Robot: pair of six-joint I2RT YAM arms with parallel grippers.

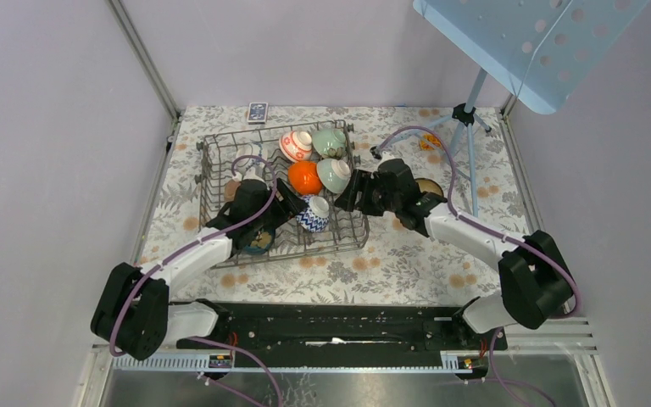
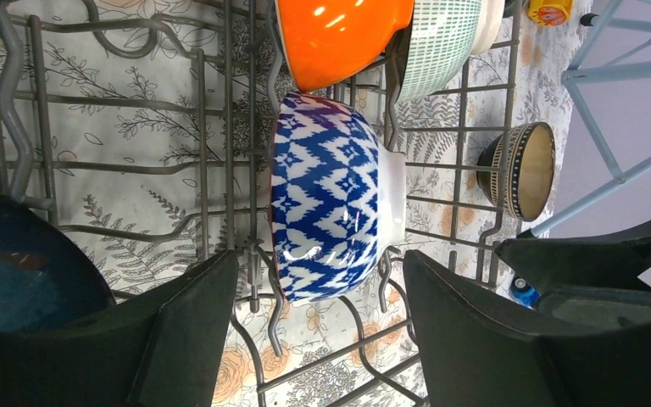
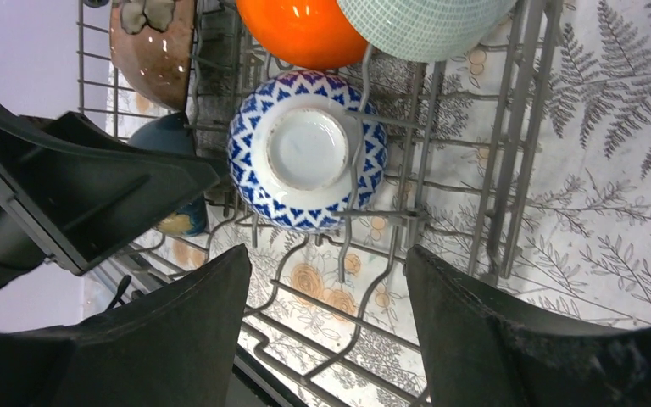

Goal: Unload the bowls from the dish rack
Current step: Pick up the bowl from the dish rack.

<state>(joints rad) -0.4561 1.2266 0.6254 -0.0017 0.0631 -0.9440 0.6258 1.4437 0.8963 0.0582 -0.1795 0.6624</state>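
The grey wire dish rack (image 1: 220,161) holds several bowls. A blue-and-white patterned bowl (image 1: 314,213) stands on edge between the tines near the rack's front right. My left gripper (image 1: 292,205) is open, and its fingertips (image 2: 220,280) flank that bowl's (image 2: 331,208) near rim with a gap on each side. My right gripper (image 1: 352,191) is open just inside the rack's right wall, with only wire between its fingers (image 3: 220,288). It faces the bowl's white foot (image 3: 305,153). An orange bowl (image 1: 304,177) and a green checked bowl (image 1: 334,175) lean just behind.
A red-patterned bowl (image 1: 297,144) and a pale green bowl (image 1: 329,140) sit at the rack's back. A brown bowl (image 1: 233,188) and a dark blue bowl (image 1: 258,242) are at its left. A dark striped bowl (image 1: 428,188) lies outside, right. A stand's tripod (image 1: 466,119) is at back right.
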